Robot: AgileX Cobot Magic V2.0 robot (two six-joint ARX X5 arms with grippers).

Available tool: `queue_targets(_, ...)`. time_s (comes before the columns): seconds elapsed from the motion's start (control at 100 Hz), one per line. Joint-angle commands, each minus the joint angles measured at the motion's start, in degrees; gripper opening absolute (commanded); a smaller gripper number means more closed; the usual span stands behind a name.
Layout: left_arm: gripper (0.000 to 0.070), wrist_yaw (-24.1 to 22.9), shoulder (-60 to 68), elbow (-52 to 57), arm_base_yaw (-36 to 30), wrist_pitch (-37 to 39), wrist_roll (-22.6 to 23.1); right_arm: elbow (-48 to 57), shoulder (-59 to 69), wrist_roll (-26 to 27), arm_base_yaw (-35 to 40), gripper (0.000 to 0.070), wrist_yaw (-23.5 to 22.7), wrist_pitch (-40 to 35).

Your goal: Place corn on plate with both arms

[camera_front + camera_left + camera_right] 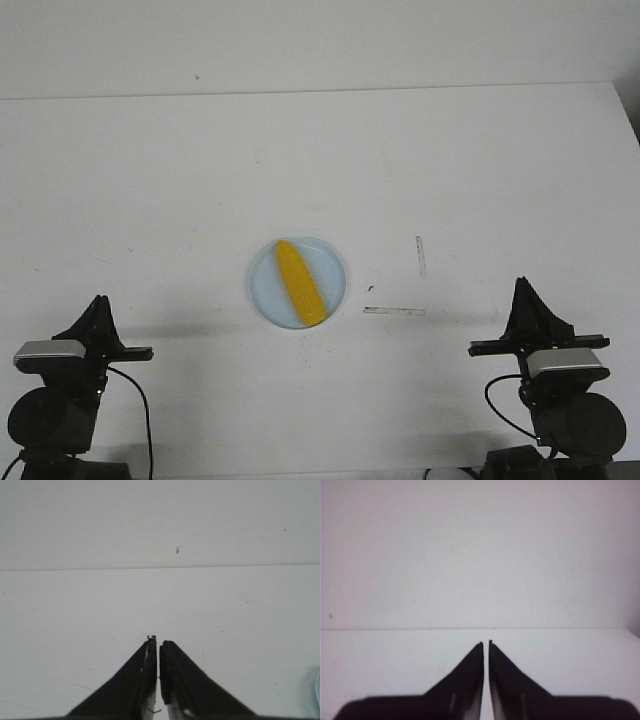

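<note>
With both pincers parked at the near table edge and nothing between the fingers, treat the step in hand as a final check and hold.

Left gripper (pixel 158 647): fingers pressed nearly together, only a hairline gap, holding nothing; aimed toward 12 o'clock over bare table.
Right gripper (pixel 486 644): same state, a thin slit between the tips, holding nothing; aimed toward 12 o'clock.
Left arm (pixel 60 385): at 8 o'clock from the plate, well apart from it.
Right arm (pixel 555 375): at 4 o'clock from the plate, well apart from it.
Corn (pixel 299 281): lying flat on the plate, one end toward 11 o'clock, the other toward 5 o'clock, within the rim.
Plate (pixel 335 262): at table centre, between the two arms.
Judgement: placement appears complete.
Procedure: keep both arms low and clear; avoid any sweep toward centre, since a nudge to the rim could roll the cob off.
</note>
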Motion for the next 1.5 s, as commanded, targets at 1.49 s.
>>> queue_targets(1.49, 0.0001, 7.4, -15.1, -22.4, 3.4, 13.8, -3.2, 0.2, -0.1, -0.3, 0.1, 0.0015, 0.0, 0.9)
